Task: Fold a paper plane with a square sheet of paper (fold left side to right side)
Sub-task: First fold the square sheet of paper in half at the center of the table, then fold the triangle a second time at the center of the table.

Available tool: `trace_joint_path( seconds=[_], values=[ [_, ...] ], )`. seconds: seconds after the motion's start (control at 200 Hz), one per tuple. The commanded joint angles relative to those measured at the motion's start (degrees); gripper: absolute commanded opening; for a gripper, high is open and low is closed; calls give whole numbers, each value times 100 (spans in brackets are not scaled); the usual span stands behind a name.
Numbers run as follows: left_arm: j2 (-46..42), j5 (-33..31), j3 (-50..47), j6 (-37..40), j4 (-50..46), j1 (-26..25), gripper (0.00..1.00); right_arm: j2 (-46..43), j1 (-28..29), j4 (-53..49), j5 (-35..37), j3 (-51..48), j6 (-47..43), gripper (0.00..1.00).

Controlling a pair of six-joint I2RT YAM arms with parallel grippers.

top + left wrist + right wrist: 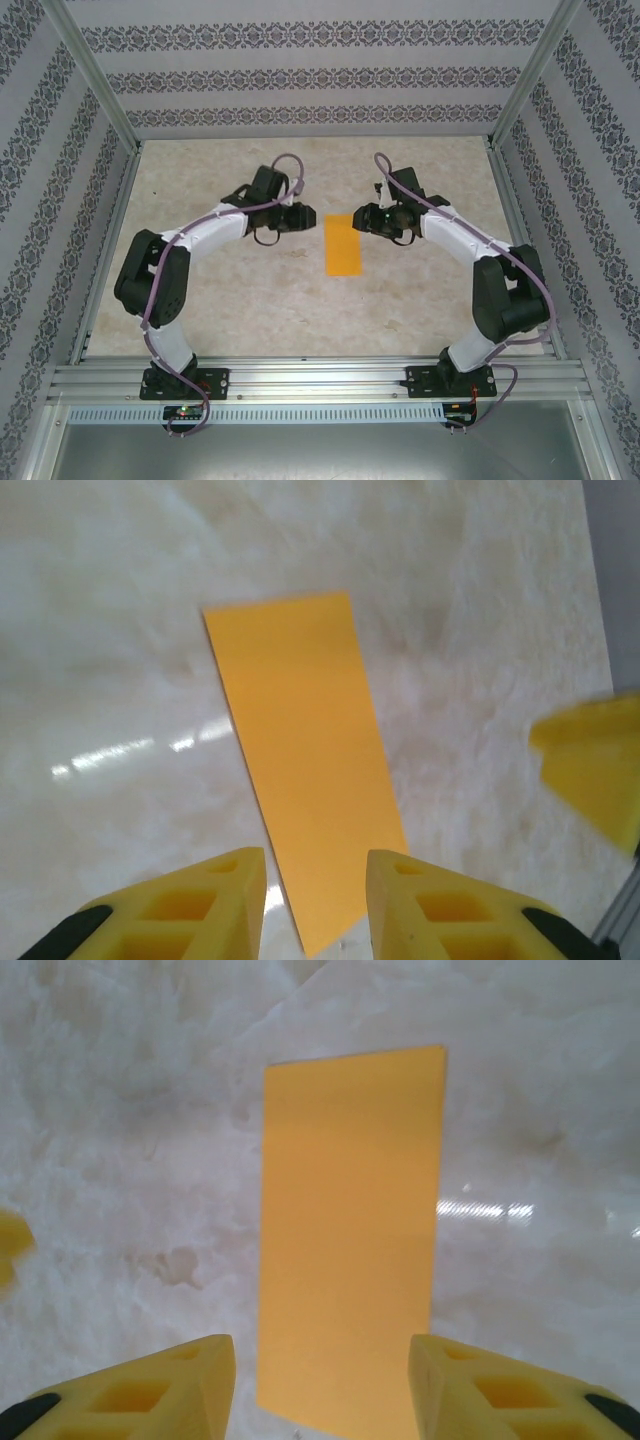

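The orange sheet of paper (pixel 343 245) lies flat on the marble-patterned table as a narrow upright rectangle, about twice as long as wide, with no pointed plane shape. My left gripper (pixel 305 217) hovers just left of its far end, and my right gripper (pixel 358 219) just right of that end. In the left wrist view the paper (pixel 305 760) runs away from between my open yellow jaws (pixel 315 865), which hold nothing. The right wrist view shows the paper (pixel 350 1230) below my right gripper (pixel 322 1350), whose jaws stand wide apart and empty.
Aluminium frame posts (pixel 100 90) and patterned walls bound the table on the left, right and back. The rail (pixel 320 380) carrying both arm bases crosses the near edge. The other gripper's yellow fingertip (pixel 590 770) shows at the right of the left wrist view.
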Motion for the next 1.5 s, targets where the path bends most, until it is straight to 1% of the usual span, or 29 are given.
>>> trace_joint_path(
  seconds=[0.0,0.13,0.215,0.34,0.55,0.919,1.094,1.379,1.494],
  values=[
    [25,281,-429,-646,898,-253,32,500,-17,39,115,331,-210,53],
    [334,328,-349,-766,981,-560,31,1056,-30,-24,307,778,-297,53],
    [539,340,-309,-919,1135,-665,29,1417,-26,-46,419,1054,-351,54],
    [787,299,-211,-963,1090,-717,29,1818,-13,-61,488,1411,-437,54],
    [1058,323,-171,-972,1058,-792,28,2244,88,-167,580,1784,-519,55],
    [1167,136,-254,-892,808,-843,27,2489,272,-180,550,1876,-520,55],
    [1158,90,-304,-870,800,-860,27,2529,301,-233,667,1857,-451,56],
    [1172,61,-333,-867,825,-886,27,2214,295,-215,897,1626,-446,60],
    [1183,61,-324,-879,820,-895,27,2181,306,-231,867,1617,-433,61]
  ],
)
